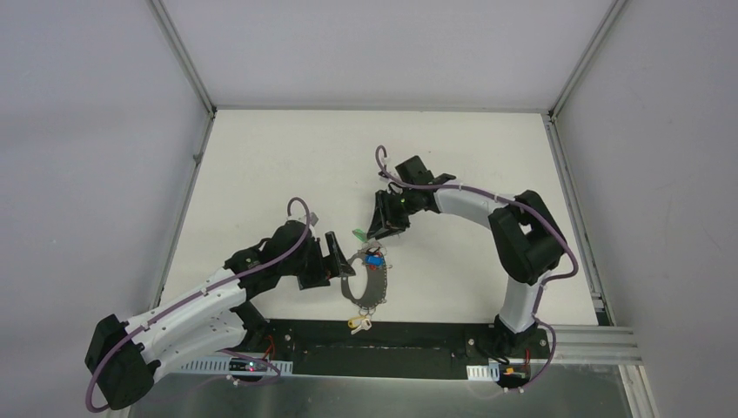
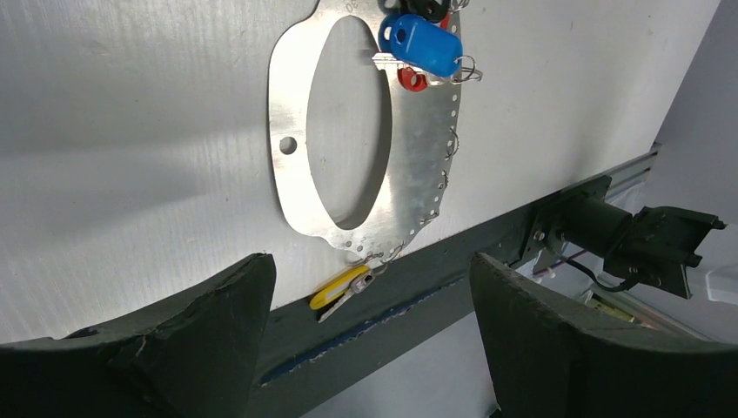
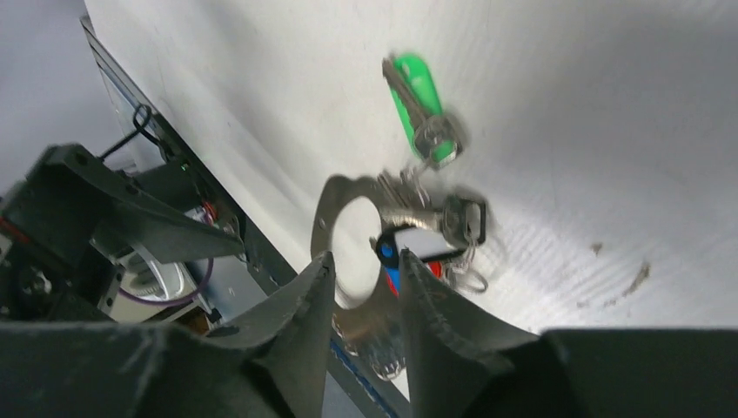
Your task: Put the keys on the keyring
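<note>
My right end effector (image 3: 365,261) hangs low over the table (image 3: 609,104). Its fingers (image 3: 291,318) are drawn close, with only a narrow slot between them and nothing in it. Through and around that slot I see the keyring (image 2: 418,174), a flat silvery oval plate with small holes punched along its rim, lying on the table. A blue key (image 3: 386,252), a red key (image 2: 412,80) and some plain metal ones crowd the end of it that is farther from my bases.

Ahead of my fingertips, just past that crowded end, lies the green key (image 3: 421,91). It rests flat, its long axis running away from the tips roughly in line with the slot, and its small wire loop is turned back toward the keyring. That view is smeared, so I cannot tell whether the loop touches the rim or lies just apart from it. From overhead the green key sits just to the left of my right end effector. I judge this to be the key the next move turns on, and my right arm is clearly the nearer one.

My left end effector (image 2: 370,274) is spread wide and empty, just beside the keyring's left edge. A yellow key (image 2: 338,287) sits at the keyring's near end.
</note>
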You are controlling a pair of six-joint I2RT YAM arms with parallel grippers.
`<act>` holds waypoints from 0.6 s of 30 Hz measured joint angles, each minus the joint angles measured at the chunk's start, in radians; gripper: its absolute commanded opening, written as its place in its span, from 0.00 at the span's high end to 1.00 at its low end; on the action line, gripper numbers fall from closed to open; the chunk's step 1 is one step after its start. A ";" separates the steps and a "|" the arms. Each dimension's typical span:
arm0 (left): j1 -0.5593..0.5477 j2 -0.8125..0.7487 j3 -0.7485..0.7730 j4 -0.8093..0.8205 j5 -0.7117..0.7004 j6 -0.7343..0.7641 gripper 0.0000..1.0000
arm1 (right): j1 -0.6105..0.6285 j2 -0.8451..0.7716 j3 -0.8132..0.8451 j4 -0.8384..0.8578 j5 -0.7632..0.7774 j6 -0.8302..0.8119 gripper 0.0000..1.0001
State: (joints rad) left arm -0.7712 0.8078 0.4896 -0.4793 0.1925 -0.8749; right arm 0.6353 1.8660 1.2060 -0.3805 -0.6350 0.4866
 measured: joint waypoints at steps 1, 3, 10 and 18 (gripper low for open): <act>0.000 0.005 0.000 0.001 0.001 -0.002 0.16 | 0.000 -0.011 -0.011 -0.009 0.000 -0.007 0.58; 0.000 0.018 -0.001 0.001 0.004 -0.005 0.16 | 0.003 -0.051 -0.055 -0.029 -0.002 -0.014 0.53; 0.000 0.069 -0.001 0.001 0.018 -0.008 0.17 | 0.007 -0.275 -0.284 -0.079 -0.001 0.010 0.53; 0.000 0.081 0.000 0.000 0.016 -0.007 0.17 | 0.045 -0.267 -0.425 0.007 -0.029 0.149 0.65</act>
State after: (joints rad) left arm -0.7708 0.8886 0.4892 -0.4789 0.2081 -0.8822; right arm 0.6800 1.5990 0.7811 -0.3737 -0.6636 0.6357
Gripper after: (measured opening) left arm 0.832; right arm 0.419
